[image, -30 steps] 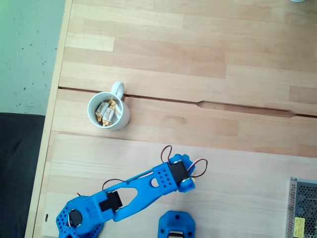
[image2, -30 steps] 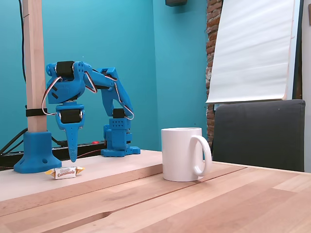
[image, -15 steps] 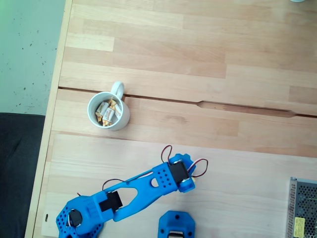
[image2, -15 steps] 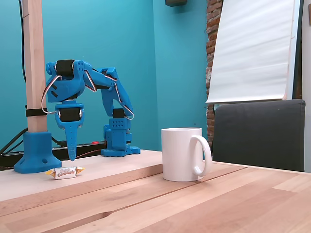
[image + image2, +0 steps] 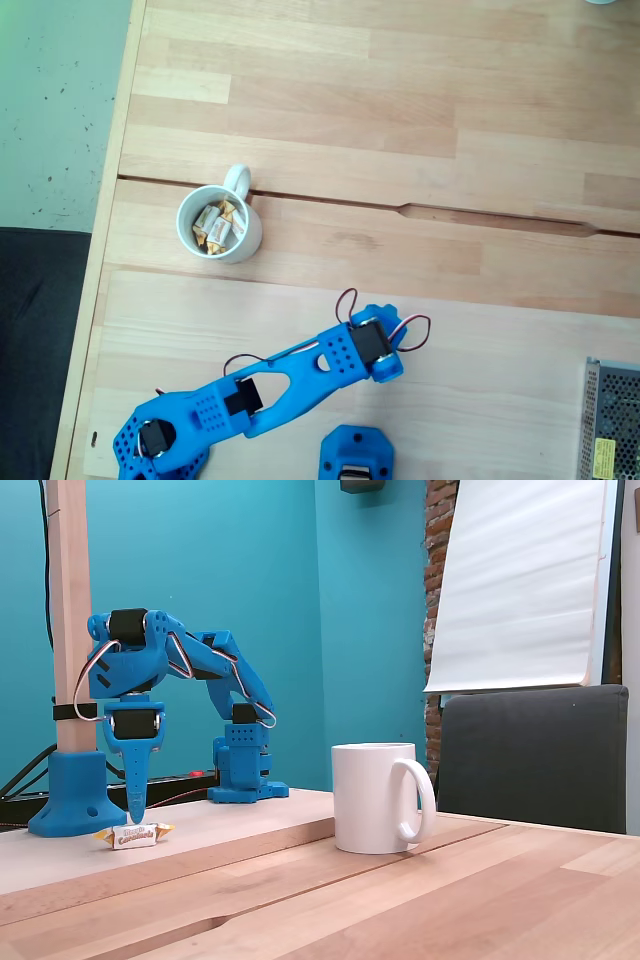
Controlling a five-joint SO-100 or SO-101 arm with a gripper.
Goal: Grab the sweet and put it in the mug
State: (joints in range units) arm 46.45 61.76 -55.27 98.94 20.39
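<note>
A white mug [image 5: 218,224] stands left of centre on the wooden table, with several wrapped sweets inside; the side fixed view shows the mug [image 5: 375,797] from the side, handle to the right. One sweet [image 5: 133,834], white with gold twisted ends, lies on the raised board at the left. My blue gripper [image 5: 135,816] points straight down, its tip just above that sweet. Its fingers read as one tapering spike, so any gap is hidden. From above, the gripper head [image 5: 376,347] covers that spot.
A blue arm base [image 5: 240,770] and a wooden post in a blue foot [image 5: 68,790] stand behind the sweet. A metal mesh box [image 5: 612,420] sits at the table's lower right. A dark chair back [image 5: 540,750] rises beyond the table.
In the side view the gripper has swung left and lower, ending right over the sweet. From above, the head has shifted slightly right. Mug and sweet have not moved.
</note>
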